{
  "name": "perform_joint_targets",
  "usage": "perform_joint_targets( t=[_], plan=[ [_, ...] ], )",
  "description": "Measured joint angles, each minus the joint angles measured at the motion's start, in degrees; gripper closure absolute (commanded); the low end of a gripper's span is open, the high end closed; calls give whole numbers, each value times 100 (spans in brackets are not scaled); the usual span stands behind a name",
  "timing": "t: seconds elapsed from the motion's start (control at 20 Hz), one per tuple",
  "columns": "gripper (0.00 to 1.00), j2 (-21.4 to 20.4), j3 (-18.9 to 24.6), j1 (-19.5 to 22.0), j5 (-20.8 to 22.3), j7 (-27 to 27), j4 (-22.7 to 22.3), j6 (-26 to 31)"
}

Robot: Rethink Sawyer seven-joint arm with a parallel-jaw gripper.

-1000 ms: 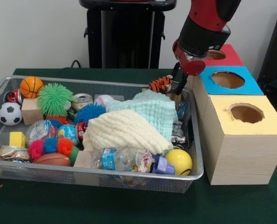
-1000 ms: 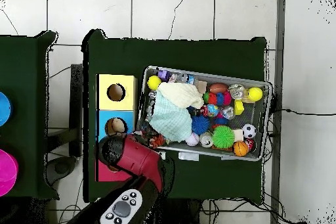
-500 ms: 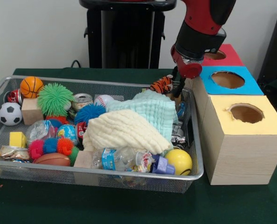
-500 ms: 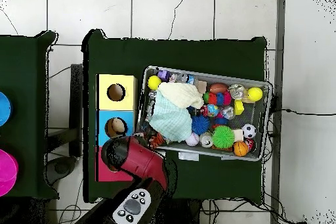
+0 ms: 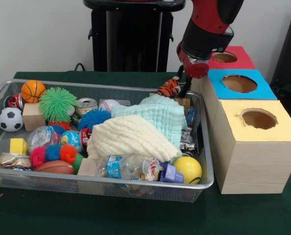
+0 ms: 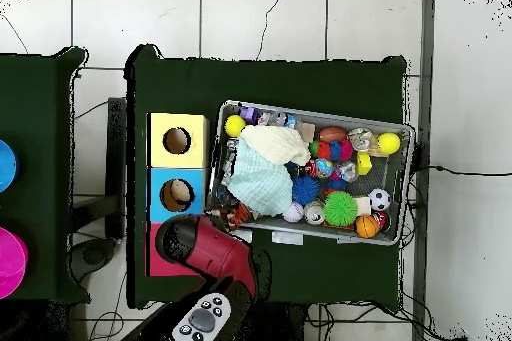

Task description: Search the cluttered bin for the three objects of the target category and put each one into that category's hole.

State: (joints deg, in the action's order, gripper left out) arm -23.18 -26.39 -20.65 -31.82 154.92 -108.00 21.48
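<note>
gripper point(image 5: 181, 87) fingers mostly hidden under red-black arm | jaws closed on orange-and-black striped plush tiger point(image 5: 169, 88) | above silver wire-mesh bin's point(image 5: 135, 183) far corner

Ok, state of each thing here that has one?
gripper: shut on tiger toy, lifted at the bin's far right corner
tiger toy: held, clear of the cloths
green cloth: crumpled in bin
yellow cloth: crumpled, on top
blue hole: uncovered
</note>
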Motion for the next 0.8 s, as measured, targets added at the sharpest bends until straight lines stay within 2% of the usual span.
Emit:
perform_joint_targets(
  t=[0.1, 0.15, 0.8],
  plan=[
    [0, -24, -1, 0, 35, 0, -20, 0],
    [100, -97, -12, -1, 96, 0, -29, -7],
    [100, -112, -26, -1, 320, 0, -31, -16]
  ],
)
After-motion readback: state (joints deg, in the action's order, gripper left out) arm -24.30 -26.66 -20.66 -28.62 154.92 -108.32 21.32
